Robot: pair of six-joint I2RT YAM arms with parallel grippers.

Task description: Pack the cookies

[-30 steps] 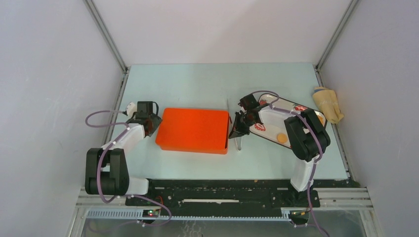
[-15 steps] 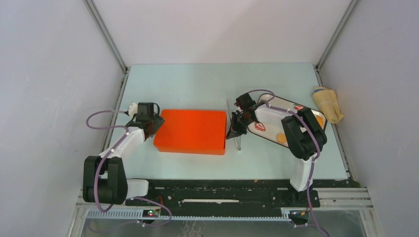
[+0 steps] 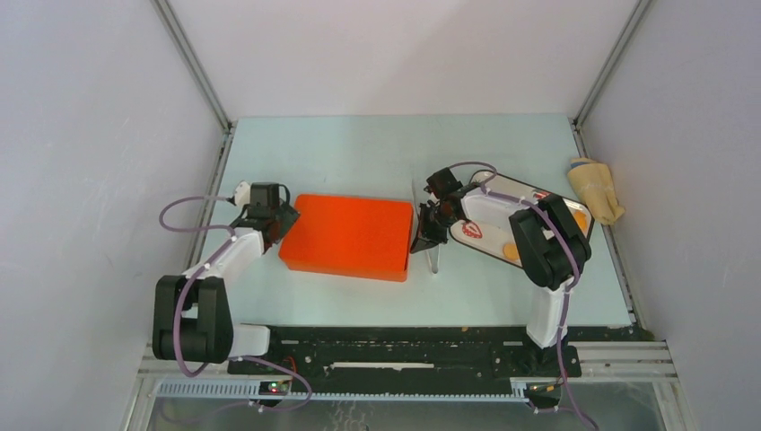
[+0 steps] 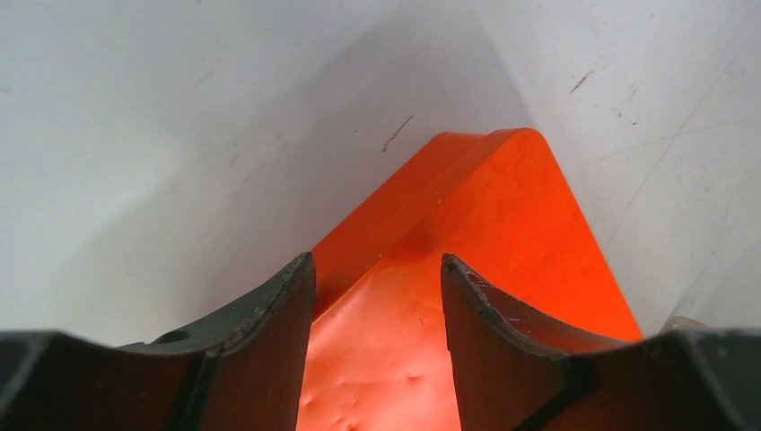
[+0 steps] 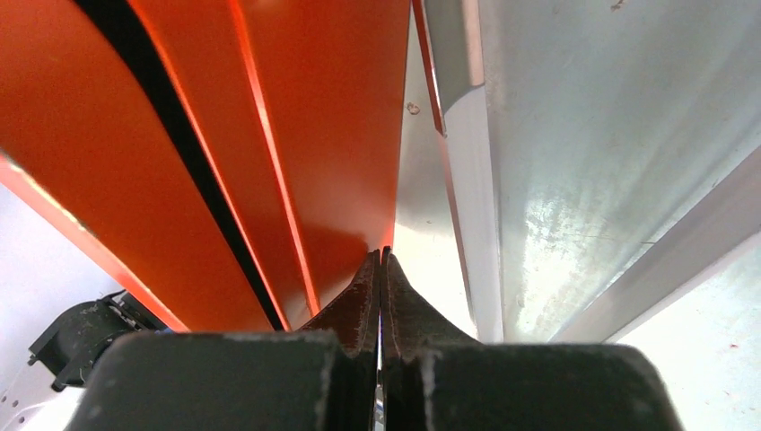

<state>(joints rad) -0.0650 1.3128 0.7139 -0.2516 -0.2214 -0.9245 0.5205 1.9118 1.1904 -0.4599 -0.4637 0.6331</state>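
Orange box (image 3: 350,235) sits mid-worktop (image 3: 377,153), slightly toward the left edge, solid top up, so it looks closed. Cookies are not in it. Two cookies show on the strawberry-print tray (image 3: 485,242) near the right edge, half hidden by the right arm; any others can't be made out.

Left gripper (image 3: 269,220) is at the box's left end. Its fingers (image 4: 269,350) are spread, straddling the box corner without clamping. Right gripper (image 3: 424,238) is at the box's right end with its fingers (image 5: 359,301) pressed together (can't tell if some thin edge is pinched between them). A pair of metal tongs lies just beside it.

Judgement: this is the box-opening or box-positioning step, and packing hasn't started.

Risks:
- With the left fingers not clamped, any pull or push from the right could slide or spin the box across the worktop.
- If the right fingers hold only a thin edge, it could slip out.
- The right arm hangs over the tray, so a swing could knock the cookies off or shove the tray toward the right edge.
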